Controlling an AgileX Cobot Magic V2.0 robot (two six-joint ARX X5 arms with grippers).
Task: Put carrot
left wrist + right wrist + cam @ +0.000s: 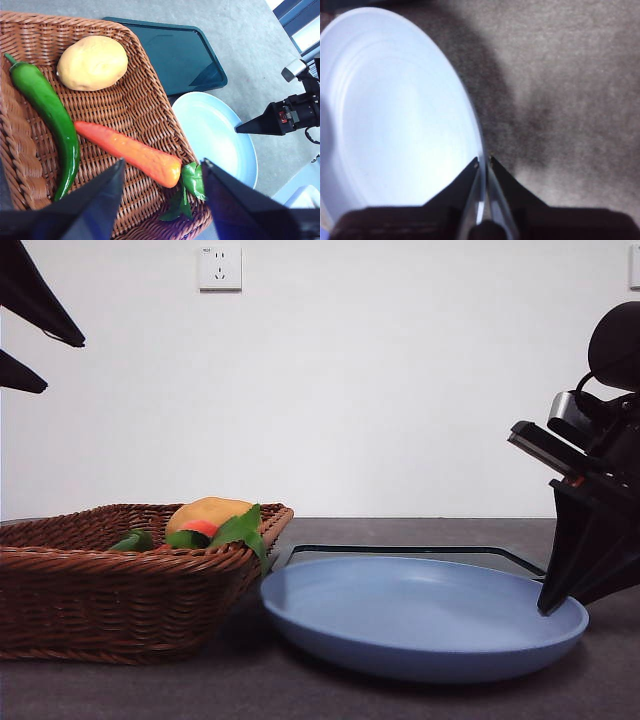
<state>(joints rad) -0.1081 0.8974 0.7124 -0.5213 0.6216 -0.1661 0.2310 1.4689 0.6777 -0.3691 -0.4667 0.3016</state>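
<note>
Orange-red plastic carrot (131, 152) lies in the brown wicker basket (150, 107); probably light, stiff, slick. My left gripper (161, 172) hovers half open, empty; grasp mid-body. My right gripper (483, 161) pinches the pale blue plate (395, 115) rim.

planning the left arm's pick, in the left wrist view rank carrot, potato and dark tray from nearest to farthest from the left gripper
1. Orange toy carrot with green leaves: in the wicker basket, just ahead of the open left gripper.
2. Rounded yellow-brown potato: deeper in the basket.
3. Dark teal flat tray: outside the basket, on the table beyond its rim.
</note>
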